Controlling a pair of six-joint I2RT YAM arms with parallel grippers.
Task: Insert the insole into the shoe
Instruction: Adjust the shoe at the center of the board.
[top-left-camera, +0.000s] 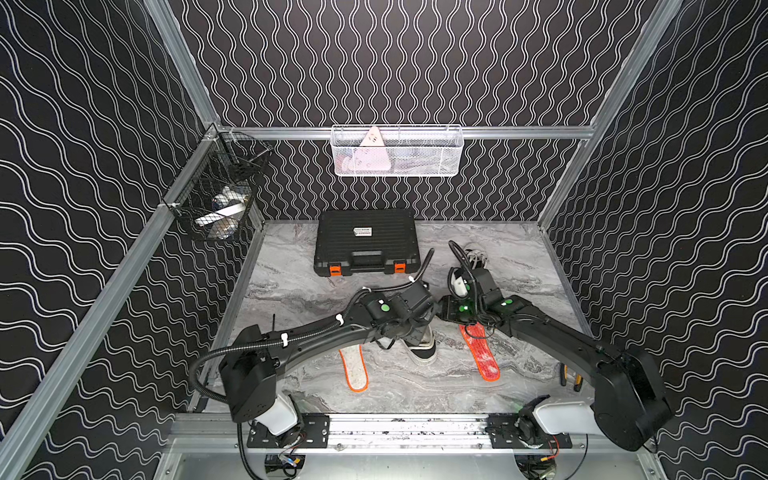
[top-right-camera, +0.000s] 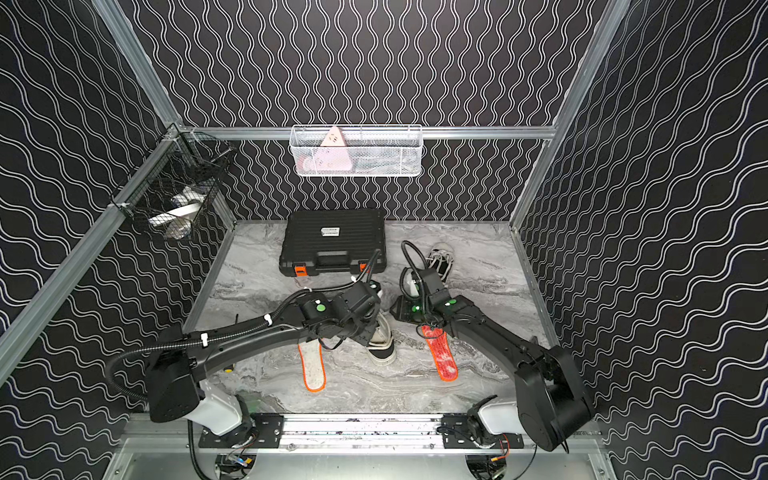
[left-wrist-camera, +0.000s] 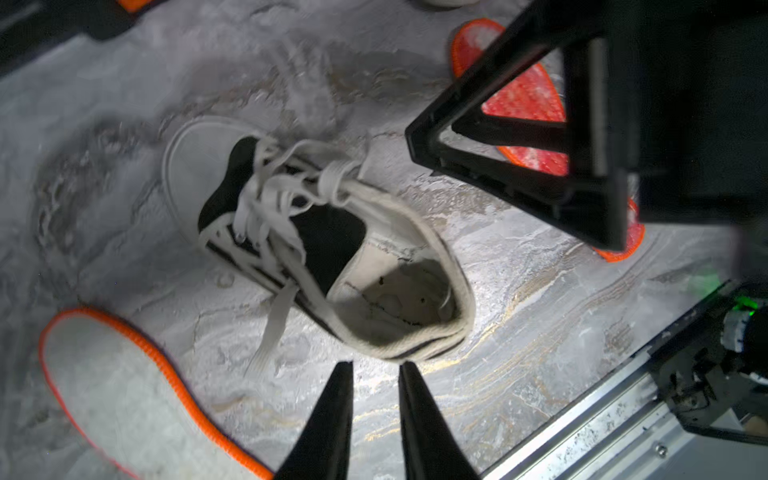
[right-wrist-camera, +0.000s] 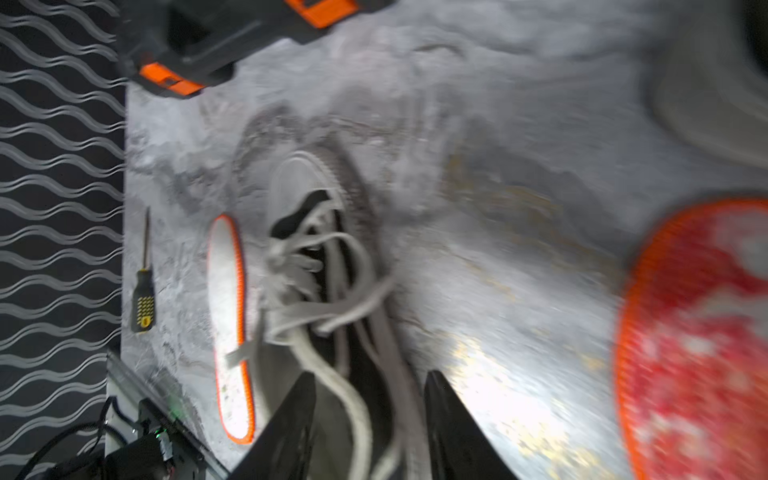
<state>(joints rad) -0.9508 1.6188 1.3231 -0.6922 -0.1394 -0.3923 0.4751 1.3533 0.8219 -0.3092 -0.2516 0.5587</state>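
Note:
A black-and-white laced shoe (top-left-camera: 423, 351) (top-right-camera: 382, 343) lies at mid-table with its opening bare (left-wrist-camera: 399, 299). A white insole with an orange rim (top-left-camera: 354, 368) (left-wrist-camera: 116, 390) lies flat to its left. A red insole (top-left-camera: 482, 355) (right-wrist-camera: 698, 340) lies to its right. My left gripper (left-wrist-camera: 376, 368) hovers just behind the heel, open by a narrow gap with only table showing between the tips. My right gripper (right-wrist-camera: 370, 378) is open over the shoe; laces and the shoe's edge show blurred between its jaws. One of its fingers (left-wrist-camera: 519, 189) stands apart from the shoe's collar.
A black tool case (top-left-camera: 368, 245) sits at the back. A second shoe (top-left-camera: 476, 257) lies at the back right. A screwdriver (right-wrist-camera: 143, 299) rests near the left wall and yellow-handled tools (top-left-camera: 569, 376) at the right edge. Wire baskets (top-left-camera: 397, 151) (top-left-camera: 220, 195) hang on the walls.

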